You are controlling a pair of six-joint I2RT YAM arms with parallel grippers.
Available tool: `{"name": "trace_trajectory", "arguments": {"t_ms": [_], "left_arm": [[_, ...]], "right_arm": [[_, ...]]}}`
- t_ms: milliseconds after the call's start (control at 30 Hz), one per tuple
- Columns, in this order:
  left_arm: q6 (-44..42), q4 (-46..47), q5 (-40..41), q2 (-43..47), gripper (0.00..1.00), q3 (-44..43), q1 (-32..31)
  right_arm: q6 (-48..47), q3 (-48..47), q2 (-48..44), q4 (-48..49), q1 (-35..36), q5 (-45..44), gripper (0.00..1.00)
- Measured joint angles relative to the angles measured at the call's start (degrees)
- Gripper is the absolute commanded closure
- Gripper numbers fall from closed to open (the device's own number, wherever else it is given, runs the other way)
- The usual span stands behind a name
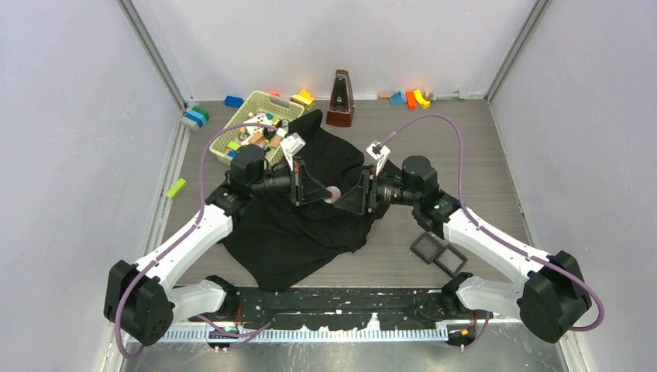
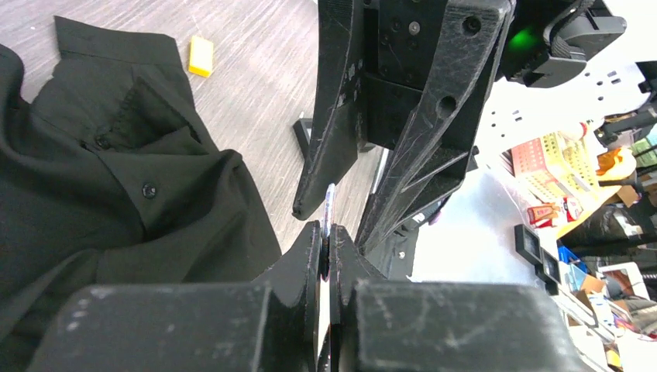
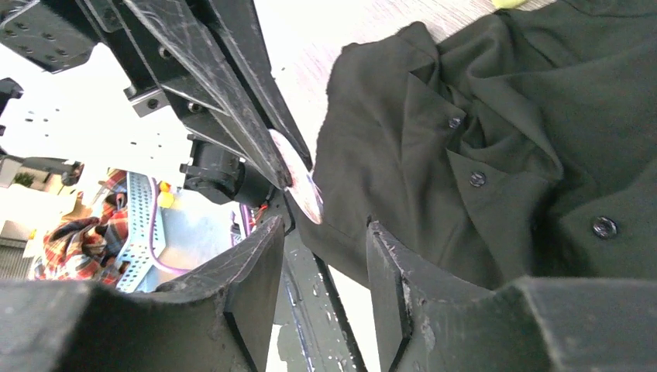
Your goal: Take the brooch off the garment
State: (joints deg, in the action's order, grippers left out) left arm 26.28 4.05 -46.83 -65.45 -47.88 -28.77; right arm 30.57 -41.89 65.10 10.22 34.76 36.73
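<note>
Bright, even light – soft shadows; wrist-cam bkgd overexposed (white glare).

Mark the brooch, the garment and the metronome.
brooch [image 3: 302, 182], right wrist view, on its pinkish face.
garment [image 1: 294, 232], top external view, on the near spread of black cloth.
metronome [image 1: 340, 99], top external view, on its brown body.

Brooch [image 1: 334, 194] between left jaws and right jaws, over black garment [image 1: 294, 232]; toy basket [image 1: 279, 99], metronome [image 1: 340, 99] behind.
</note>
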Motion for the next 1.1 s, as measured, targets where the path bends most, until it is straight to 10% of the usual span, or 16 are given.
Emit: {"name": "trace_trajectory", "arguments": {"t_ms": [567, 1100], "left_arm": [[0.9, 0.5, -4.3, 0.0, 1.00, 0.0, 0.0], [0.4, -0.8, -0.6, 0.1, 0.37, 0.0, 0.2]], "right_arm": [[1.1, 0.0, 0.2, 5.2, 0.0, 4.2, 0.95], [0.3, 0.0, 0.2, 1.2, 0.0, -0.7, 1.00]]}}
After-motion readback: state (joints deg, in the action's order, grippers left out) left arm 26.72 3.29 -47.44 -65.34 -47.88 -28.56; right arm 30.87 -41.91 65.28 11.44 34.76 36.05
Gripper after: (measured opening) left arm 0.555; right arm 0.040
